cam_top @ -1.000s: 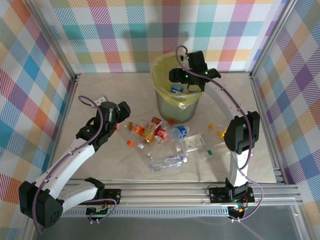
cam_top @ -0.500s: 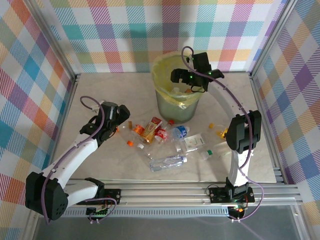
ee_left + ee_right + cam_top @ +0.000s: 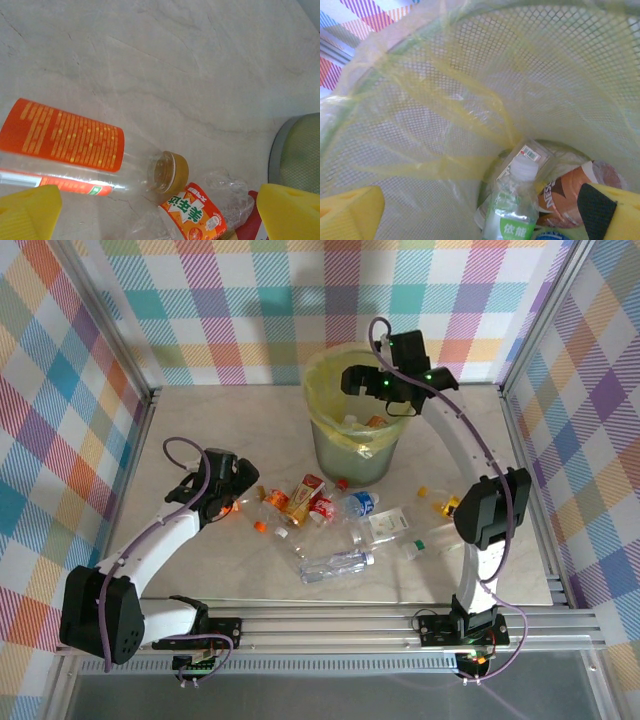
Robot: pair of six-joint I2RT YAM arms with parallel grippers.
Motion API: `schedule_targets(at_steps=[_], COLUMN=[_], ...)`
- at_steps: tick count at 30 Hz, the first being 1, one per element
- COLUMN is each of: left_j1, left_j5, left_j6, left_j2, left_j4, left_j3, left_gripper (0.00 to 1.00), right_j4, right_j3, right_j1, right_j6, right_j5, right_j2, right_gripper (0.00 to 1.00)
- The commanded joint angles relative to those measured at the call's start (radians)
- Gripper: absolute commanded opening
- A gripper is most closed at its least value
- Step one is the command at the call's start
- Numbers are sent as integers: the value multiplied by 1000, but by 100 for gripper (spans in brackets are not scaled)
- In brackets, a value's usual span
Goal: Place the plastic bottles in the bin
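Release just done: right claw [image 3: 362,380], upper centre over bin [image 3: 345,458], gapes empty; left claw [image 3: 240,498] likewise; bottles [image 3: 335,562] remain mid-frame.

Pale, perhaps marble tabletop [image 3: 250,430]; checked walls [image 3: 200,310]

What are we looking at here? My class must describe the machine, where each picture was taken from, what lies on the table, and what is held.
Two robot arms are bolted at the near edge of a table. One picture looks down on both; the others come from a camera on each wrist. Plastic bottles lie on the table before the bin. The left fingers, yellow pads, stand open above an orange-labelled bottle, holding nothing. The right fingers stand open over the bin, empty; bottles lie inside, one a green-labelled bottle.
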Motion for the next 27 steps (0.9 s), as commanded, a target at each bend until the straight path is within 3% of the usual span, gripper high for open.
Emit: schedule_targets(at_steps=[1,10,17,27], left_j1=[21,29,45,76], left_j5=[22,-7,41,117], left_j6=[57,585,860,910], left_j2=[8,110,299,362], left_j4=[-16,-141,-367,-514], left_j3=[3,168,383,369], left_gripper=[100,97,97,98], right_j4=[-62,-50,-35,-70], right_j3=[31,-193,-404,-528], right_j1=[-3,-3,-3,-2], right_j6=[-13,22,72,111], right_j5=[7,118,209,251], right_j2=[-98,-356,-548,-701], right_gripper=[100,100,100,100])
